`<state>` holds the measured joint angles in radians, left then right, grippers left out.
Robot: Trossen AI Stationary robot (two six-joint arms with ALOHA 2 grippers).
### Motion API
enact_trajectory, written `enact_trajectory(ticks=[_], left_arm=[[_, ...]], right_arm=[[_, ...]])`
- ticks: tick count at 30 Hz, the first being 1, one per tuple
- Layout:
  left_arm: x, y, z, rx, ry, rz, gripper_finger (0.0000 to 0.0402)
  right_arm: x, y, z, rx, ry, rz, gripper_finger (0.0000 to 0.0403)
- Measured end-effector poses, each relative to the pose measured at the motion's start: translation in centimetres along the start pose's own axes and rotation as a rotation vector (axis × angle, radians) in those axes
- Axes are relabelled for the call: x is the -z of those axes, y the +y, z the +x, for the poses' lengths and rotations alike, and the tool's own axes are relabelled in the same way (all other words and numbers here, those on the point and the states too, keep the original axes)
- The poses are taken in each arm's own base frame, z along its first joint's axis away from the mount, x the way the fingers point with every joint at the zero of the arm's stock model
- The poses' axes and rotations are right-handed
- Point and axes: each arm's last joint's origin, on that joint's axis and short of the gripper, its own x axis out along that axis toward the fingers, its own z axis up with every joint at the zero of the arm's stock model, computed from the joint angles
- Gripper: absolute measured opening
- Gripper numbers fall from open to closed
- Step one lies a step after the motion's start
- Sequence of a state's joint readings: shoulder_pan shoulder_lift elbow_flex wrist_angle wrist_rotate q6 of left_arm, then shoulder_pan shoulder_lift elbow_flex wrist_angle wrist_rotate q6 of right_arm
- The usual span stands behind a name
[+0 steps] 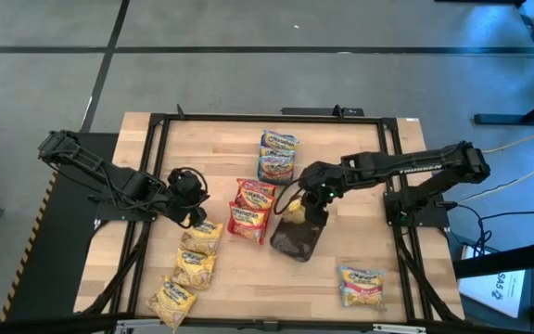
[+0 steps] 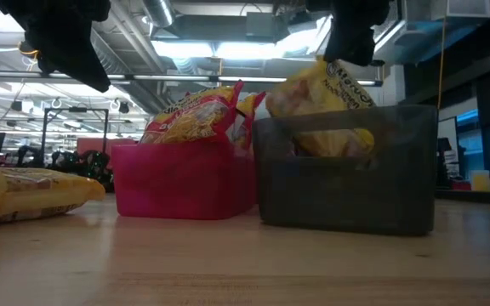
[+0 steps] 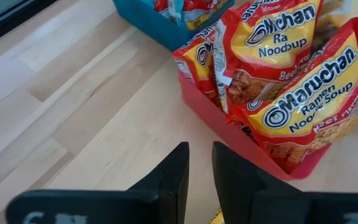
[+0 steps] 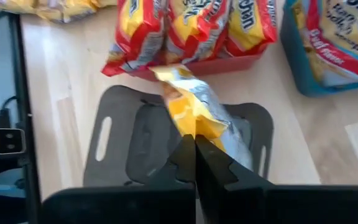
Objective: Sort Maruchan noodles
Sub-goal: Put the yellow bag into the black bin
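In right pincer [image 4: 196,155]: yellow packet [image 4: 194,112].

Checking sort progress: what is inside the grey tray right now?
The grey tray holds no settled packet. One yellow packet hangs partly into it, pinched by the shut right gripper. The tray floor under the packet and gripper is covered; the visible floor is bare.

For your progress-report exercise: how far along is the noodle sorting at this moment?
Done: red packets stand in the pink tray, blue-and-pink ones in the teal tray. In hand: the right gripper, jaws shut, holds a yellow packet over the grey tray. Left: yellow packets beside the left gripper, one loose blue-and-pink packet.
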<state>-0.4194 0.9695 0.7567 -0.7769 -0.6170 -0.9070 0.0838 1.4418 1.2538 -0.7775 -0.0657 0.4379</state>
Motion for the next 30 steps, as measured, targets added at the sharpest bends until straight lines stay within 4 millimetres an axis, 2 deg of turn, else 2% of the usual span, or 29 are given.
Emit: enact_trajectory(ticks=[9,30], left_arm=[[0.0,0.0,0.0,0.000,0.000,-0.001,0.0064],[0.0,0.0,0.0,0.002,0.000,-0.009,0.0064]], right_arm=[[0.9,0.1,-0.7,0.095,0.083,0.037,0.0000],[1.5,-0.2,-0.8,0.182,0.119,0.058,0.0000]])
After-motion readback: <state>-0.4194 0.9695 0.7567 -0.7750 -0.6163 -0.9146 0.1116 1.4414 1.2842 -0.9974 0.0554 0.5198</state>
